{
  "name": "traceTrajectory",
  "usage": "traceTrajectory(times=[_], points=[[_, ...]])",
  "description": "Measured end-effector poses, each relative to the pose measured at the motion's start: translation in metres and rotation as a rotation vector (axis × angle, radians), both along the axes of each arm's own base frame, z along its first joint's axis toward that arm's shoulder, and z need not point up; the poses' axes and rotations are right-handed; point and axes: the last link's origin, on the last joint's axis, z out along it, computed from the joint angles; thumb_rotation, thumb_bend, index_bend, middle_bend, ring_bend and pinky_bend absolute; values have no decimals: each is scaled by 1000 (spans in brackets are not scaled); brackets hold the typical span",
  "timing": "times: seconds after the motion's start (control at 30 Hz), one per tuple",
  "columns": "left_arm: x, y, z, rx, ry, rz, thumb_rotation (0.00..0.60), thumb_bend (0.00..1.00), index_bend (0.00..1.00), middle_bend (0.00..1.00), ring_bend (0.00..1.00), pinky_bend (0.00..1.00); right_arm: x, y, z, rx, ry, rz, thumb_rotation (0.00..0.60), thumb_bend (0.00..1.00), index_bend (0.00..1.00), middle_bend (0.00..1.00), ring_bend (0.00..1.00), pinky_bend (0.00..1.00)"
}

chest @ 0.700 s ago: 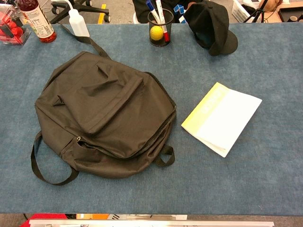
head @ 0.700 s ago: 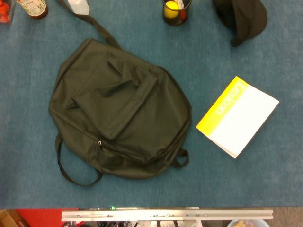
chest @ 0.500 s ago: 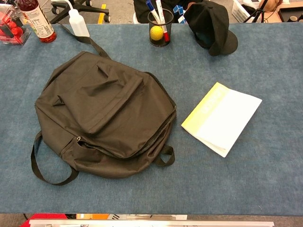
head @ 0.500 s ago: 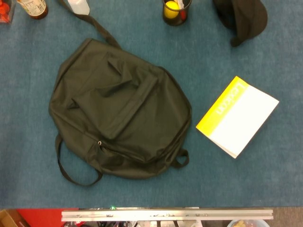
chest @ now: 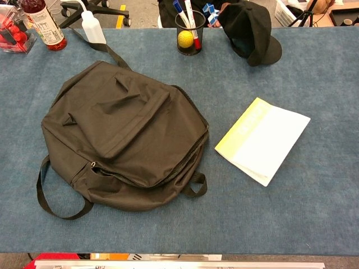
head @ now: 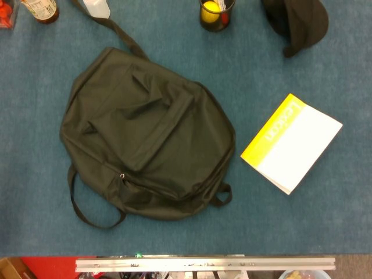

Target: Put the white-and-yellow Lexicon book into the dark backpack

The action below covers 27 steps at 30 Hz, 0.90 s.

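Lexicon book [chest: 262, 140] lies flat on the blue table [chest: 314, 213], cover up, yellow spine band toward the dark backpack [chest: 120, 131]. Book and bag near each other, not touching.

Backpack lies flat on its back, zip line along its book-side edge looks shut or nearly so; cannot tell for sure. Shoulder strap [chest: 56, 202] loops out at near corner.

Neither hand shows in head or chest view, so places cannot be set against a hand, and whether fingers are apart or together cannot be told.

Judgement: nothing begun. Open the main compartment first; one hand pins the bag, the other pulls. Book is thin and flat: lift by an edge, feed spine-first.

Far edge: pen cup [chest: 189, 32], black cap [chest: 249, 31], bottle [chest: 42, 22].
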Motion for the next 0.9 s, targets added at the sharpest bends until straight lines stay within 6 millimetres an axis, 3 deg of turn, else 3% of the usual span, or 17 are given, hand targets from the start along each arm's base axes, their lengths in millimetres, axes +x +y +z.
traceTrajectory(times=[0.2, 0.4, 0.73, 0.9], points=[[0, -3, 1, 0, -10, -1, 600, 272, 320, 299, 297, 263, 22, -5, -28, 167, 14, 73, 600, 16, 277, 388, 243, 384], [-3, -7, 4, 8, -21, 1, 600, 272, 320, 299, 297, 263, 43, -7, -68, 339, 36, 140, 600, 16, 277, 388, 243, 384], [-11, -14, 10, 27, -29, 16, 600, 272, 320, 299, 297, 263, 72, 3, -139, 577, 49, 245, 600, 16, 277, 388, 243, 384], [-14, -17, 11, 24, -23, 16, 600, 271, 320, 300, 296, 263, 78, 9, -158, 641, 64, 272, 600, 16, 277, 388, 243, 384]])
